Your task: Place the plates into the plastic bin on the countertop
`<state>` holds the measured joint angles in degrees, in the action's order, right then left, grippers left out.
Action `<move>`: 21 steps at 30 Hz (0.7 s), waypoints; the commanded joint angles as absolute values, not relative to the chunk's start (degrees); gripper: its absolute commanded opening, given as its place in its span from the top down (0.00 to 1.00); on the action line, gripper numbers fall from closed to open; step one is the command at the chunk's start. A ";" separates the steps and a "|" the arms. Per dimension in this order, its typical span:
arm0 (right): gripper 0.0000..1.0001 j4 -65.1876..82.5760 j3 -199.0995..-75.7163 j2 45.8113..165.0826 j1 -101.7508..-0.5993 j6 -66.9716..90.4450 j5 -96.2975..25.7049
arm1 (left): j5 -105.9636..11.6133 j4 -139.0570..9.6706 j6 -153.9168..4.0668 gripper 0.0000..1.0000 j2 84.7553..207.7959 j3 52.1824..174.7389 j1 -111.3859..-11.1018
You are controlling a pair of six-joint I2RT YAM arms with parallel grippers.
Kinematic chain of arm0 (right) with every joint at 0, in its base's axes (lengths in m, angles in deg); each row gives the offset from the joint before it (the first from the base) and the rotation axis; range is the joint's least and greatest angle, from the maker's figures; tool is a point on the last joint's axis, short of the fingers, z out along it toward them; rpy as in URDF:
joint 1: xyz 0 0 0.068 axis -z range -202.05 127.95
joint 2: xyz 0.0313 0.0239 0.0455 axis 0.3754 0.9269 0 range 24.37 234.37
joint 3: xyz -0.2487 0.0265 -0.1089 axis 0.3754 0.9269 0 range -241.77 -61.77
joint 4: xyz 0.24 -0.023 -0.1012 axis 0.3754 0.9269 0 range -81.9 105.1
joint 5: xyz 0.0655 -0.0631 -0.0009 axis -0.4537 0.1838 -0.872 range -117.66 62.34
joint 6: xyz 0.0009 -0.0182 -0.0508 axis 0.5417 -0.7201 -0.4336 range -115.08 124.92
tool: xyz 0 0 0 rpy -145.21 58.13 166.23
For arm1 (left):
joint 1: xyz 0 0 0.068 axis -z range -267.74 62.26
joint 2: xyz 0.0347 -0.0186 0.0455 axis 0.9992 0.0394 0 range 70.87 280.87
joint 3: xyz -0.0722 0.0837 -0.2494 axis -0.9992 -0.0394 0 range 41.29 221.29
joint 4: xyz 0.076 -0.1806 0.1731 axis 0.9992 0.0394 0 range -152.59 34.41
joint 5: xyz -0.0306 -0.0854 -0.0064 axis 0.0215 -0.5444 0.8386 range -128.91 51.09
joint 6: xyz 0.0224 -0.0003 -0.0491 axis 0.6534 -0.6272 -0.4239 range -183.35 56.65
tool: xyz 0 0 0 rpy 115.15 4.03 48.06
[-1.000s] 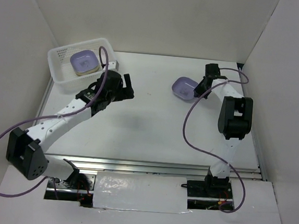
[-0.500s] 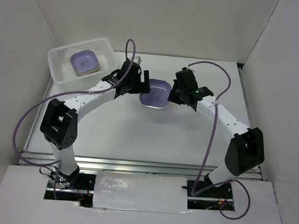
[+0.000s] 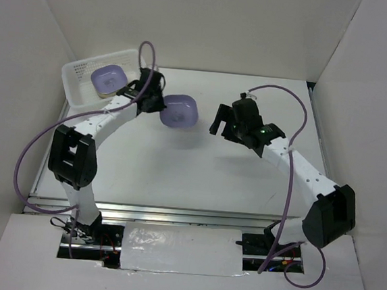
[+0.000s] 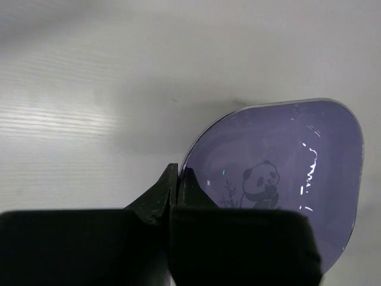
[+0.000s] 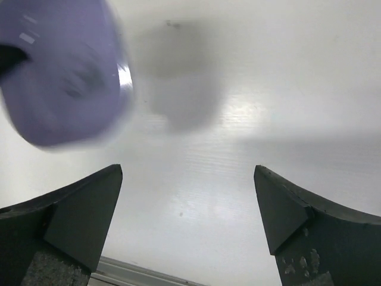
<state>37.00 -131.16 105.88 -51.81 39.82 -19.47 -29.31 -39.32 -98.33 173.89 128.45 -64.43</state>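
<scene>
A purple plate (image 3: pixel 179 110) with a panda print hangs above the white countertop (image 3: pixel 198 172), pinched by its rim in my shut left gripper (image 3: pixel 158 103). The left wrist view shows that plate (image 4: pixel 286 173) with my fingertips (image 4: pixel 176 174) closed on its edge. My right gripper (image 3: pixel 218 122) stands open and holds nothing, a little to the plate's right. From the right wrist the plate (image 5: pixel 62 71) is a blur at upper left, beyond my spread right gripper (image 5: pixel 187 173). The plastic bin (image 3: pixel 77 77) sits at the back left with another purple plate (image 3: pixel 108 78) stacked on others inside.
White walls (image 3: pixel 25 49) close in the countertop on the left, back and right. A metal rail (image 3: pixel 187 216) runs along the front edge. Purple cables (image 3: pixel 29 158) loop from both arms.
The purple plate passed from my right gripper to my left. My left gripper shut on its rim and carried it left toward the bin. My right gripper opened and drew back to the right.
</scene>
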 commanded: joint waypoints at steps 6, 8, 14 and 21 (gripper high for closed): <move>0.00 29.46 -115.94 96.27 -49.29 40.34 -24.49 | -26.95 -48.25 -105.27 1.00 179.56 136.11 -87.47; 0.00 28.23 -113.99 95.30 -49.38 40.17 -25.81 | -30.20 -50.71 -103.09 1.00 182.30 139.89 -91.95; 0.00 25.50 -109.06 95.29 -49.73 39.29 -27.39 | -31.26 -49.41 -98.24 1.00 191.97 152.54 -98.37; 0.00 28.22 -109.06 92.93 -54.29 37.97 -26.95 | -28.99 -41.07 -95.17 0.01 202.25 169.24 -100.67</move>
